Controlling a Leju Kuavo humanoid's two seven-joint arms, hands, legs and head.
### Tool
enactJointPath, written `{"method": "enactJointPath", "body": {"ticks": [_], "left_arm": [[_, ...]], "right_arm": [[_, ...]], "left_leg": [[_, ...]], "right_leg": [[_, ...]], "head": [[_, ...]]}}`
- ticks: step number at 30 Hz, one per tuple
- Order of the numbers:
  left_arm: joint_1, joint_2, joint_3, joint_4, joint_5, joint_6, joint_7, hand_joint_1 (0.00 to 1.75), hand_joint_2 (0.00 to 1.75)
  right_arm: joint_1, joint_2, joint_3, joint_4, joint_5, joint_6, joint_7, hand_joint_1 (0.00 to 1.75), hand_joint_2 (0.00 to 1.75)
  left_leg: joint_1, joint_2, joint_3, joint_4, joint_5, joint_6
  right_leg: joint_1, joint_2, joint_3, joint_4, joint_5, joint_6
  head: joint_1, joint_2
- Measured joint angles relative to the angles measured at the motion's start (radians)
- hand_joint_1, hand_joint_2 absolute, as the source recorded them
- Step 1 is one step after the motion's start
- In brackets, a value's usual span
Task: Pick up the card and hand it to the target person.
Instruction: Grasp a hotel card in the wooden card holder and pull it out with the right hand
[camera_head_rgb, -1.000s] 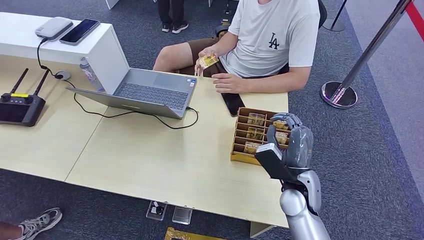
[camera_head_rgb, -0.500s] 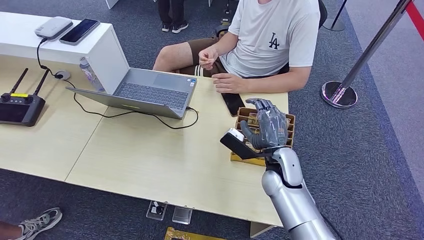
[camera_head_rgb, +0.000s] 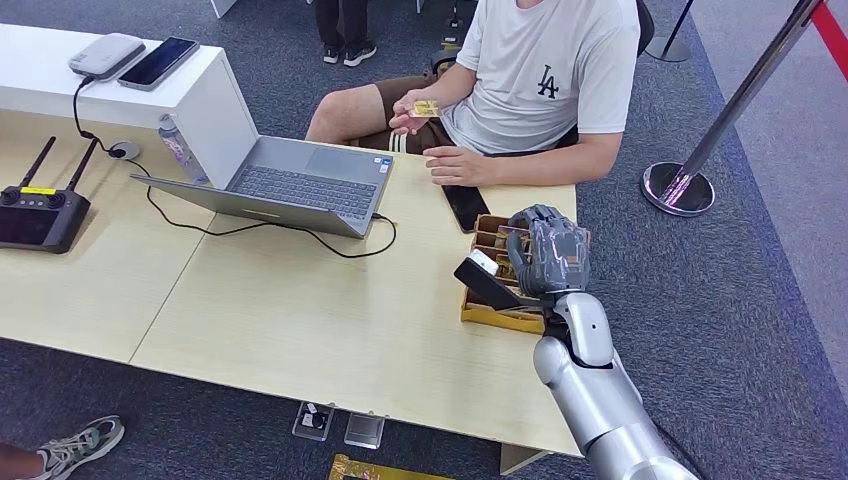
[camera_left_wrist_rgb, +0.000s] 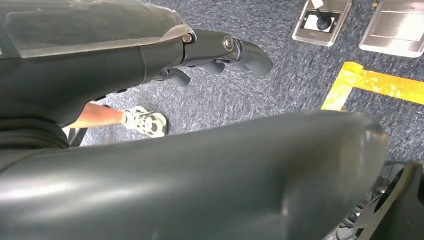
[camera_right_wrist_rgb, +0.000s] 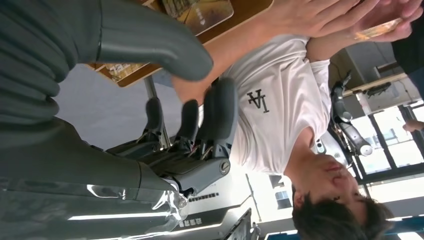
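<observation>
Cards sit upright in the slotted wooden holder at the surface's right end.
Your right hand hovers over the holder, fingers apart, empty; lower squarely onto one card. Exact card count is unclear. One person holds one card. Left hand hangs, loosely curled, empty.

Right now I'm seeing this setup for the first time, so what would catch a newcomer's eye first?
The right robot hand hovers over the brown card tray at the table's right end. Behind the table, a seated person in a white shirt holds a small card up. An open laptop sits mid-table.
</observation>
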Motion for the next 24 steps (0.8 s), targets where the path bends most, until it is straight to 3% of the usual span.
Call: {"method": "enactJointPath", "body": {"ticks": [14, 24], "left_arm": [[0.004, 0.000, 0.000, 0.001, 0.000, 0.000, 0.000, 0.00, 0.00], [0.007, 0.000, 0.000, 0.001, -0.003, 0.000, -0.002, 0.00, 0.00]], "right_arm": [[0.054, -0.060, -0.030, -0.113, 0.079, 0.039, 0.033, 0.94, 1.75], [0.095, -0.092, -0.031, -0.114, 0.119, 0.046, 0.060, 0.89, 1.75]], "left_leg": [[0.000, 0.000, 0.000, 0.000, 0.000, 0.000], [0.000, 0.000, 0.000, 0.000, 0.000, 0.000]], "right_leg": [[0.000, 0.000, 0.000, 0.000, 0.000, 0.000], [0.000, 0.000, 0.000, 0.000, 0.000, 0.000]], "head": [[0.000, 0.000], [0.000, 0.000]]}}
